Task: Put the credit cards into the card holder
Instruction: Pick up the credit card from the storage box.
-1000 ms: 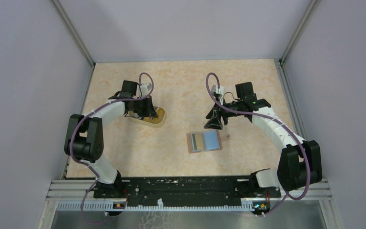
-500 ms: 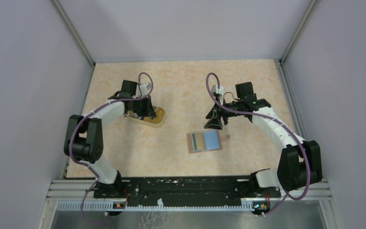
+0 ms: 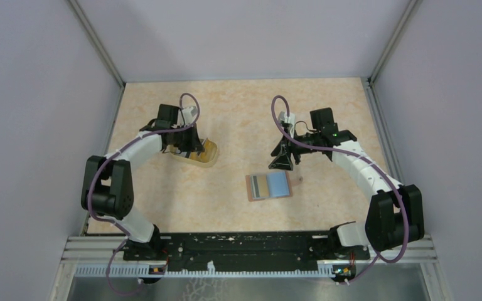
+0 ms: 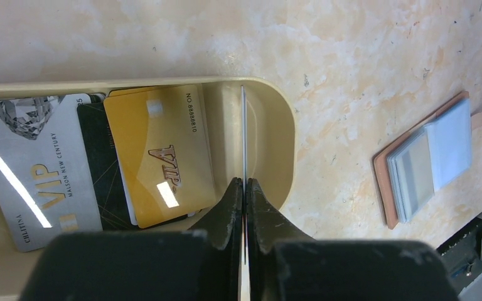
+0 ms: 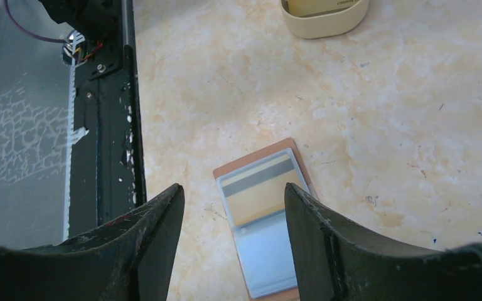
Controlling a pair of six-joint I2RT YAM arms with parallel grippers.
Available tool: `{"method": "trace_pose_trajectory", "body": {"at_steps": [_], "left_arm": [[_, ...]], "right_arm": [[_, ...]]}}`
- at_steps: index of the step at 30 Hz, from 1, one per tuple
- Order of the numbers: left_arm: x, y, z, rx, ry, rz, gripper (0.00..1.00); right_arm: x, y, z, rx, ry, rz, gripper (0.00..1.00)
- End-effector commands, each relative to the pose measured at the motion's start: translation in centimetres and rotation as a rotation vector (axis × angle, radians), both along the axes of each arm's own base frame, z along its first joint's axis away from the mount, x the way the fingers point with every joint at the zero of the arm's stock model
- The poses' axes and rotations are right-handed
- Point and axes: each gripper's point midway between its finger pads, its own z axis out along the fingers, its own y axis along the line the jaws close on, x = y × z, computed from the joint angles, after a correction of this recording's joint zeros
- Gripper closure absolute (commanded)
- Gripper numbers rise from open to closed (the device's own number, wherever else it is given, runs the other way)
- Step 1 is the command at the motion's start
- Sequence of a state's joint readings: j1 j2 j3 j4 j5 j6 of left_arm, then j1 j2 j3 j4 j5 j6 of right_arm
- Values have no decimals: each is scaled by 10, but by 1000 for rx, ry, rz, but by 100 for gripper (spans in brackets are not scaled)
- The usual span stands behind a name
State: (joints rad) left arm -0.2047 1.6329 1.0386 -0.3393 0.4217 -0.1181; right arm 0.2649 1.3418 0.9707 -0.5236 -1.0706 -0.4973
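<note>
1. The credit cards: a gold plastic VIP card [image 4: 160, 157] and a silver-white VIP card [image 4: 31, 163] lie flat in a translucent yellowish plastic cup [image 4: 279, 144]. They overlap a dark card [image 4: 94, 163] that's mostly covered, so I can't read it.
2. One more thin card [image 4: 243, 125] stands on edge at the cup's rounded end. I only see it as a line, so no clue about its colour or face.
3. My left gripper [image 4: 243, 188] is clamped on that thin card, one jaw pressed against each side. In the top view my own arm hides most of the cup.
4. The card holder [image 3: 268, 186], a squarish reddish-brown wallet with light blue lining, lies open and flat on the beige marbled table [image 3: 238, 113], well apart from the cup. A yellowish striped card [image 5: 260, 188] already sits inside it.
5. My right gripper [image 5: 232, 188] hangs above the card holder, jaws spread wide with nothing between them. In the wrist view one finger covers part of the holder's edge.
</note>
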Motion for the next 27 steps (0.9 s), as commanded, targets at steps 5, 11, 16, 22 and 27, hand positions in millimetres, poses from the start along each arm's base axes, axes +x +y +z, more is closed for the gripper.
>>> {"method": "trace_pose_trajectory", "body": {"at_steps": [5, 11, 16, 22, 27], "left_arm": [[-3, -5, -5, -36, 25, -22, 95], [-5, -8, -14, -49, 46, -37, 91], [-6, -9, -17, -51, 57, -42, 87], [-5, -7, -13, -45, 43, -36, 85], [-4, -5, -8, -35, 27, -24, 85]], "right_arm": [[2, 2, 25, 49, -87, 21, 41], [2, 2, 25, 50, -87, 22, 41], [2, 2, 25, 50, -89, 22, 41], [2, 2, 25, 50, -90, 22, 41], [2, 2, 25, 51, -89, 23, 41]]}}
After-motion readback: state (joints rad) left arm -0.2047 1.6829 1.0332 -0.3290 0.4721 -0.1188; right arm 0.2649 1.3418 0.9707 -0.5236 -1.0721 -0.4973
